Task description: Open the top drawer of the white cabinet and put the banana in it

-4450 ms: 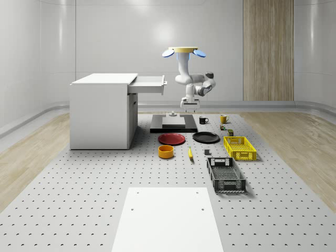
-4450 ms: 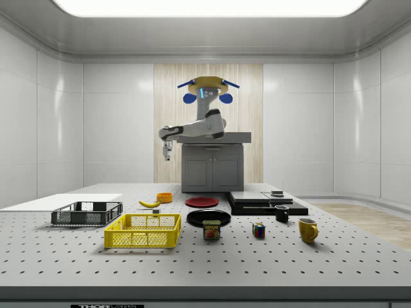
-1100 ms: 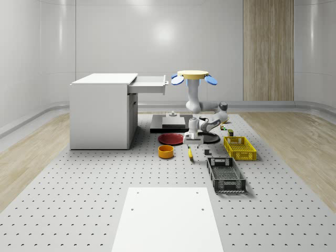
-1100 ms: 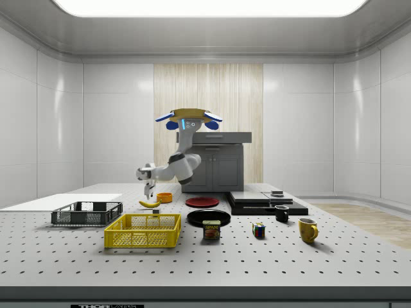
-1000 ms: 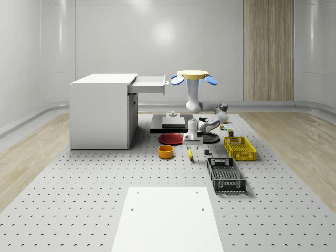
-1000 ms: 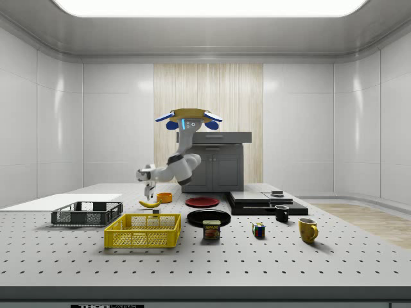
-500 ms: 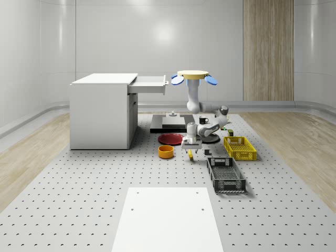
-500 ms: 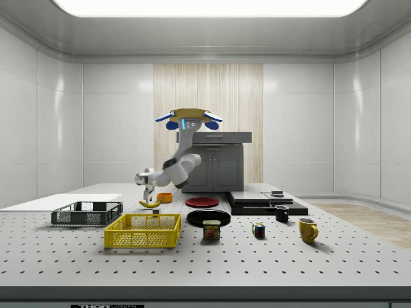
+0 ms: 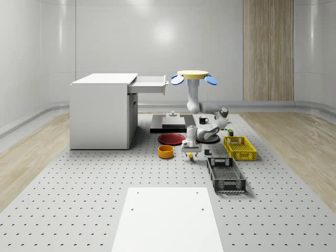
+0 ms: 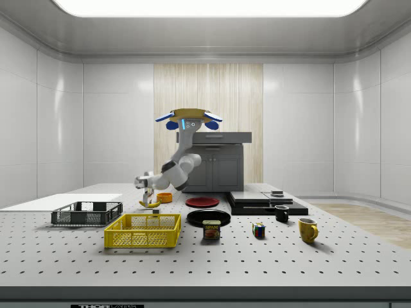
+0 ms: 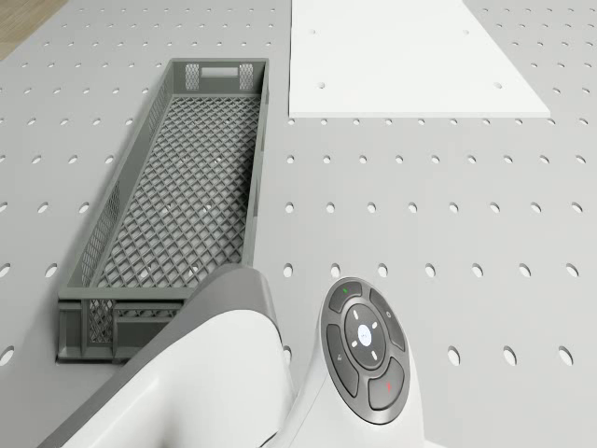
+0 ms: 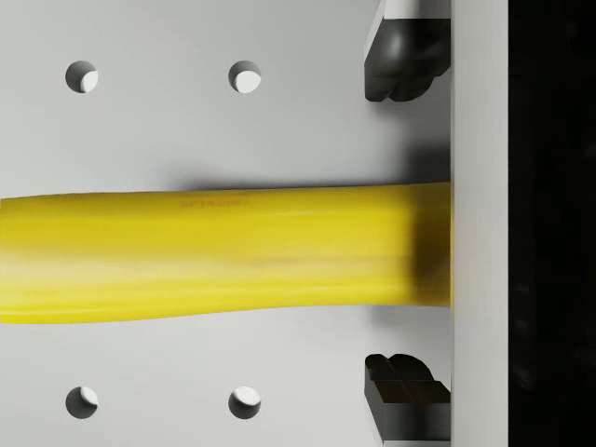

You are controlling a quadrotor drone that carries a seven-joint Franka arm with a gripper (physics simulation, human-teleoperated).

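The yellow banana (image 12: 223, 251) lies flat on the perforated table, and my gripper (image 12: 407, 233) is open right over it, one fingertip (image 12: 405, 56) on each side with a gap to the fruit. In the whole-scene view the gripper (image 9: 190, 152) is down at the table beside the orange bowl (image 9: 166, 151). The side view has the gripper (image 10: 149, 196) just above the banana (image 10: 152, 204). The drone (image 9: 192, 76) hovers above the plates, its arm bent downward. The white cabinet (image 9: 102, 111) stands at the whole-scene view's left with its top drawer (image 9: 149, 84) pulled out.
A red plate (image 9: 171, 138), a yellow basket (image 9: 239, 147) and a dark grey crate (image 9: 226, 175) surround the gripper. The crate (image 11: 177, 196) and a white board (image 11: 410, 56) lie ahead of the drone. A black platform (image 9: 173, 124) sits behind.
Since 4.5 s ago the drone has come down and away from the drawer. Over the last second the arm lowered the open gripper onto the banana while the drone held still.
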